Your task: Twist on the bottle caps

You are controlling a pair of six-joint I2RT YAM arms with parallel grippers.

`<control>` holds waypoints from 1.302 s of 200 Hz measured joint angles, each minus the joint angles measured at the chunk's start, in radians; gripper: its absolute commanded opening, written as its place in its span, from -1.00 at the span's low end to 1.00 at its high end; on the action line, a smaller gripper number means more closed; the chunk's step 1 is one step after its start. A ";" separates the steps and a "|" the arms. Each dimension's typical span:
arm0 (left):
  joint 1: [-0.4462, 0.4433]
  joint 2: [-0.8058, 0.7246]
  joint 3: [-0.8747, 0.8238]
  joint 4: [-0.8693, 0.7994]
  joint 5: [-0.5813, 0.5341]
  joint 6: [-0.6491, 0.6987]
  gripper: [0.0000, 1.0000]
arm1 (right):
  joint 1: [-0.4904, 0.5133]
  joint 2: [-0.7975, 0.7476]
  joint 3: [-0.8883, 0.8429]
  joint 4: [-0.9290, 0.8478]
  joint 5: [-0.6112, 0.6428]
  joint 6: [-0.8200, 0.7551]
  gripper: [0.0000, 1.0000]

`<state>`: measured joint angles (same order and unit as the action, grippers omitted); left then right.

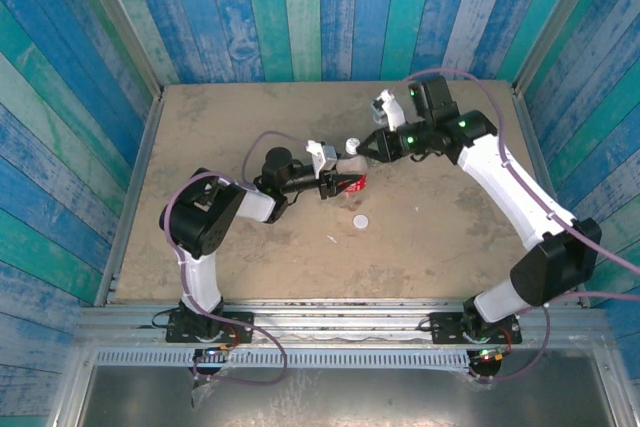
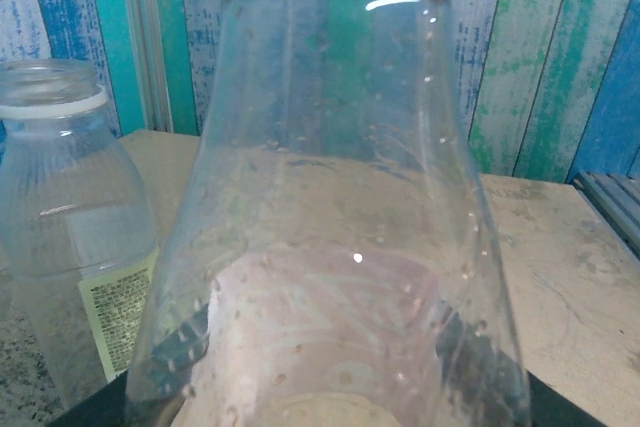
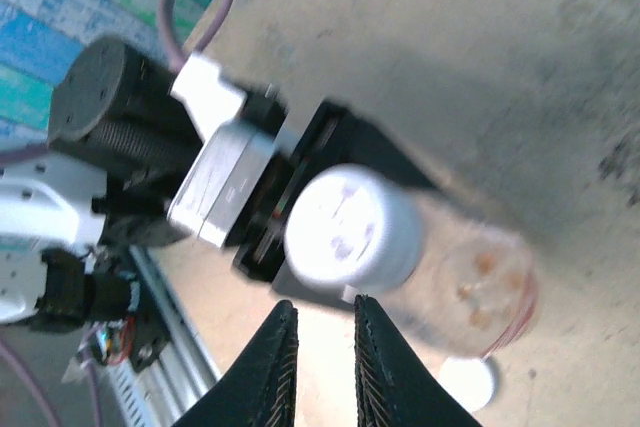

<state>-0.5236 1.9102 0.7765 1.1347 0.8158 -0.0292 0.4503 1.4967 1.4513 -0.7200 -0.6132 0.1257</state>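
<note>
My left gripper point(image 1: 338, 185) is shut on the red-label bottle point(image 1: 352, 183), whose clear body point(image 2: 330, 197) stands between the dark fingers point(image 2: 188, 339). A white cap point(image 3: 350, 227) sits on this bottle's neck, and it also shows from above point(image 1: 352, 144). Just short of that cap, my right gripper point(image 3: 322, 315) is open by a narrow gap with nothing between its fingers; it hovers beside the cap point(image 1: 373, 143). The second white cap point(image 1: 360, 219) lies loose on the table near the bottle's base point(image 3: 468, 383). The pale-label bottle point(image 2: 70, 247) stands uncapped behind point(image 1: 384, 103).
The sandy tabletop point(image 1: 220, 147) is ringed by blue and green plank walls point(image 1: 300, 7). A small white scrap point(image 1: 331, 239) lies left of the loose cap. The left arm's wrist and camera block point(image 3: 215, 182) sit close behind the held bottle.
</note>
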 measured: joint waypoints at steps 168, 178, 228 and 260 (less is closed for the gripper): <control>-0.006 -0.037 -0.131 0.149 -0.164 -0.060 -0.13 | 0.015 -0.032 0.017 0.099 0.080 -0.105 0.21; -0.006 -0.038 -0.132 0.148 -0.169 -0.061 -0.13 | 0.015 0.001 0.045 0.097 0.072 -0.108 0.15; -0.006 -0.038 -0.109 0.111 -0.186 -0.080 -0.13 | 0.015 0.165 0.161 0.077 0.010 -0.077 -0.25; -0.005 -0.038 -0.101 0.097 -0.185 -0.093 -0.14 | 0.017 0.188 0.180 0.071 -0.023 -0.062 -0.48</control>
<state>-0.5282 1.8725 0.6754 1.2312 0.6304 -0.1223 0.4671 1.6848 1.6314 -0.6491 -0.6365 0.0639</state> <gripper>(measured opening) 0.529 0.289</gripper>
